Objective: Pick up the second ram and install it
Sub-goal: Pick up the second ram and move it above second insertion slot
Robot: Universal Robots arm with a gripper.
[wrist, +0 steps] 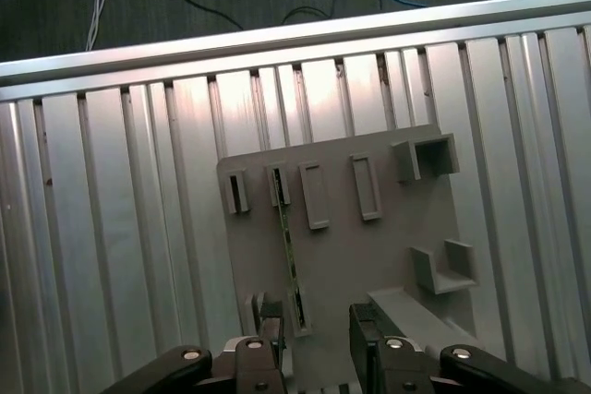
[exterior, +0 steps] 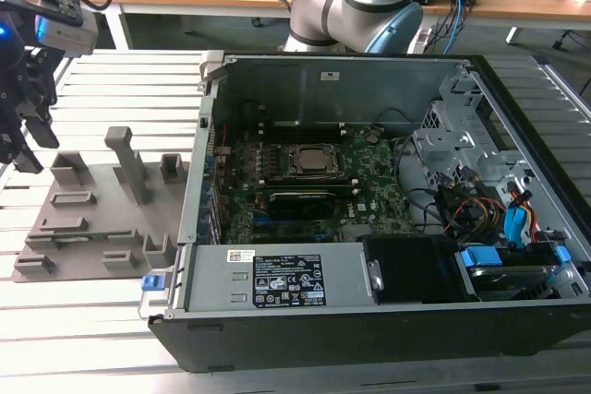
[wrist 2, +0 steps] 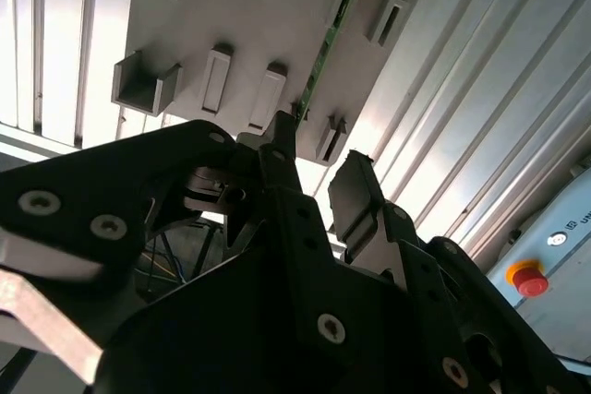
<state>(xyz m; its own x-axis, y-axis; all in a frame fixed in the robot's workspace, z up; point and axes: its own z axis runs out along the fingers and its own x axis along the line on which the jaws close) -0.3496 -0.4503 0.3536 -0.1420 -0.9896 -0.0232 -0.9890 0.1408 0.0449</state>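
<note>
The second ram (wrist: 287, 256) is a thin green stick standing on edge in a slot of the grey holder tray (wrist: 369, 256). In the second wrist view the ram (wrist 2: 325, 39) runs across that tray (wrist 2: 259, 16) beyond my fingertips. My gripper (wrist: 319, 331) hangs above the tray's near end, open, with nothing between its black fingers (wrist: 271, 320). One finger is roughly in line with the stick's end, not touching it. In the exterior view the gripper (exterior: 20, 140) hovers over the tray (exterior: 92, 219) on the exterior view's left.
An open computer case (exterior: 369, 311) lies to the exterior view's right of the tray, with the green motherboard (exterior: 369, 182) and CPU socket (exterior: 309, 161) inside. The arm's base (exterior: 355, 6) stands behind the case. Everything rests on a slatted aluminium table (wrist: 111, 228). A red stop button (wrist 2: 528, 279) sits nearby.
</note>
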